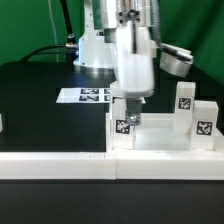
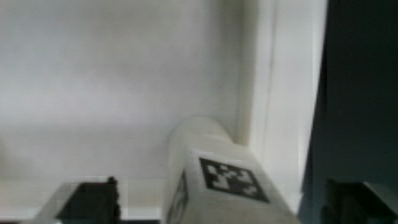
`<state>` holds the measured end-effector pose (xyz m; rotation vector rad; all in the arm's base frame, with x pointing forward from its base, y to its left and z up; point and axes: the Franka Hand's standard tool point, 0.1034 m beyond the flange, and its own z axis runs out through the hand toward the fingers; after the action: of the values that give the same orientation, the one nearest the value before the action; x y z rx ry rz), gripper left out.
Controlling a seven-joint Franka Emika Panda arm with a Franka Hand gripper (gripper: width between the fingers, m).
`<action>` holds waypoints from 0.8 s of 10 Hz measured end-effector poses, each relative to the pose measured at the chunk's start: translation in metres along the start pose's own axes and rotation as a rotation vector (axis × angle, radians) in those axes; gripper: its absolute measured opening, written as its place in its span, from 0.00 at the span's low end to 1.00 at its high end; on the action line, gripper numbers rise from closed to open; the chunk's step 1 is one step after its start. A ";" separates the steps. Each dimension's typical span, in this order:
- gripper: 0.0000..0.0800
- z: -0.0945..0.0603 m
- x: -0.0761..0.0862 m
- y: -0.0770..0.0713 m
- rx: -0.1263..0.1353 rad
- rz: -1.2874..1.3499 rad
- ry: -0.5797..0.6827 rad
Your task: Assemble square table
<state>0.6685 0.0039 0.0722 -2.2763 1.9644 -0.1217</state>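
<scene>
One long white rail (image 1: 60, 166) lies nearest to me, across the front of the black table (image 1: 40, 110). Just behind it, on the exterior view's right, sits the square top (image 1: 160, 138), with its raised rim toward me.

Four legs stand upright on the top, each with a black-and-white tag. The left leg (image 1: 122, 122) is at the near left corner, a second leg (image 1: 205, 120) at the near right corner, a third leg (image 1: 185, 97) farther back on the right, and a fourth behind the left leg. I cannot tell how deep they sit in the corner sockets.

The gripper (image 1: 133, 112) hangs straight down over the left leg, and its tips reach the upper end of that leg. In the wrist view the same leg (image 2: 222, 170) is between the two dark fingers (image 2: 89, 200). I see a clear gap on each side of it, so the jaws stand wide and do not hold anything. Behind the leg, this view shows only the white surface of the top (image 2: 107, 90).

Farther back, left of the gripper, the marker board (image 1: 88, 96) lies flat on the table. The robot base (image 1: 98, 45) stands at the far side.
</scene>
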 end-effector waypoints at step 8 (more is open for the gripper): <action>0.81 0.002 0.004 0.002 -0.052 -0.999 0.046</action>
<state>0.6674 0.0000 0.0695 -3.0523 0.6650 -0.2116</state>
